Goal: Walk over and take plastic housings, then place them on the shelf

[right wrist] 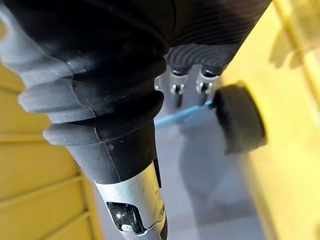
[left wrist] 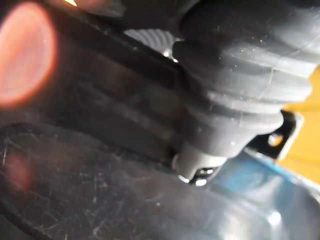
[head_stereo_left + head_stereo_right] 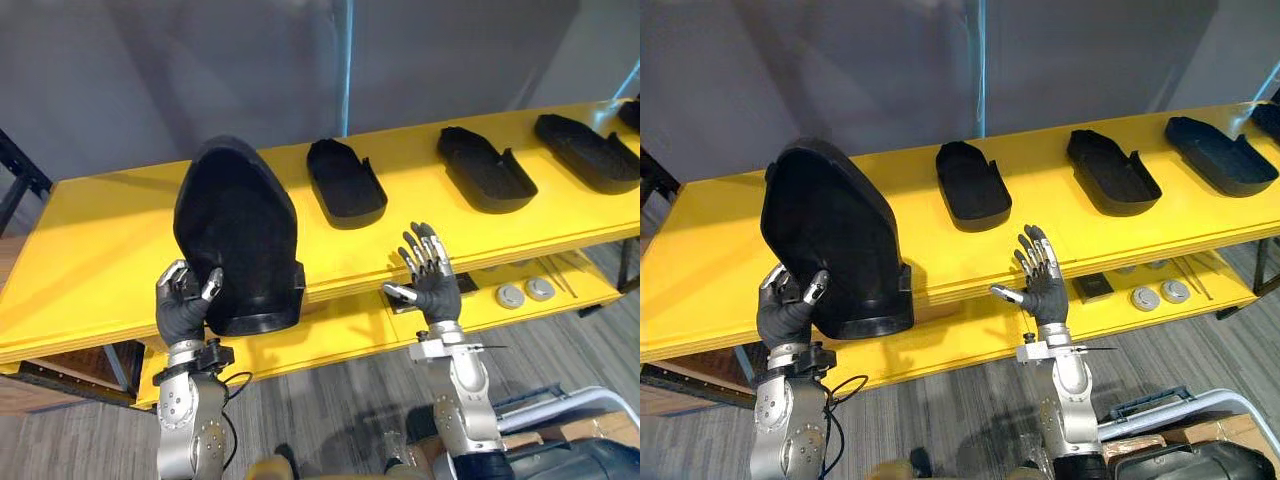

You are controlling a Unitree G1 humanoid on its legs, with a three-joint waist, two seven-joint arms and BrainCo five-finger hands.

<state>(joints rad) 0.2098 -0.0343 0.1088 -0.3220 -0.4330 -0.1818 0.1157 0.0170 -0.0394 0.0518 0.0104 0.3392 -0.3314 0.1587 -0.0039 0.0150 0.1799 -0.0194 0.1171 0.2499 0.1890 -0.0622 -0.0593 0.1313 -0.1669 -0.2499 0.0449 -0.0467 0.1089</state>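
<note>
Yellow boards make up the shelf (image 3: 90,270) in front of the robot, and part of the job looks done. Along the shelf's top board lie the first laid housing (image 3: 345,182), the second laid housing (image 3: 485,168) and the third laid housing (image 3: 585,150), hollow side up and well apart from one another. The left robot hand (image 3: 183,305) has its fingers and thumb clamped on the left side rim of the held housing (image 3: 238,235), a black shell standing nearly upright over the shelf's front edge, toward its left end. Whether its lower end touches the board I cannot tell. To my eye this piece is not yet placed; laying it flat and letting go is what remains. The right robot hand (image 3: 432,280) hangs just before the shelf's front edge, fingers spread, holding nothing.
</note>
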